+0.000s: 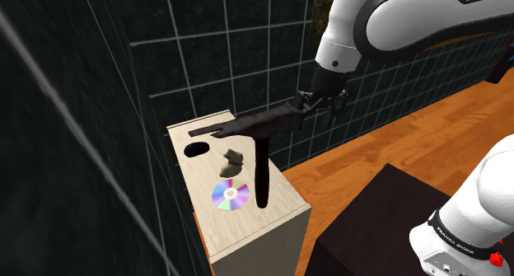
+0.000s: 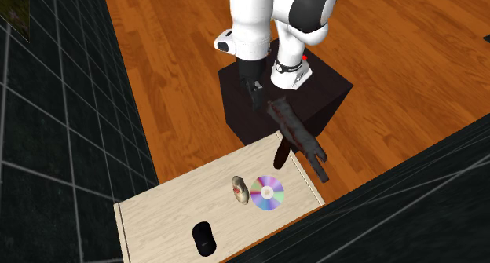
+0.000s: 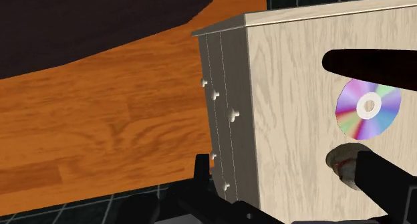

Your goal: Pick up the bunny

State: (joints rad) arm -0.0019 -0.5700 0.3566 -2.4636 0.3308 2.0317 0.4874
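Observation:
The bunny (image 1: 232, 160) (image 2: 240, 190) (image 3: 342, 164) is a small grey-tan figure lying on a light wooden cabinet top (image 1: 255, 225) (image 2: 173, 214), close beside a shiny disc (image 1: 231, 195) (image 2: 267, 192) (image 3: 367, 107). My gripper (image 1: 311, 104) (image 2: 259, 93) hangs off the cabinet's edge on the stand's side, higher than the top. A long dark bar-like thing (image 1: 247, 126) (image 2: 302, 144) (image 3: 391, 192) reaches from the hand out over the cabinet above the bunny. It partly covers the disc in the wrist view. Its black handle hangs down next to the disc.
A black oval object (image 1: 196, 149) (image 2: 203, 239) lies farther along the top, beyond the bunny. The cabinet front has drawers with small knobs (image 3: 224, 116). Dark tiled walls (image 1: 99, 109) border the cabinet. The dark stand (image 1: 387, 217) (image 2: 314, 93) sits on wood floor (image 2: 181, 81).

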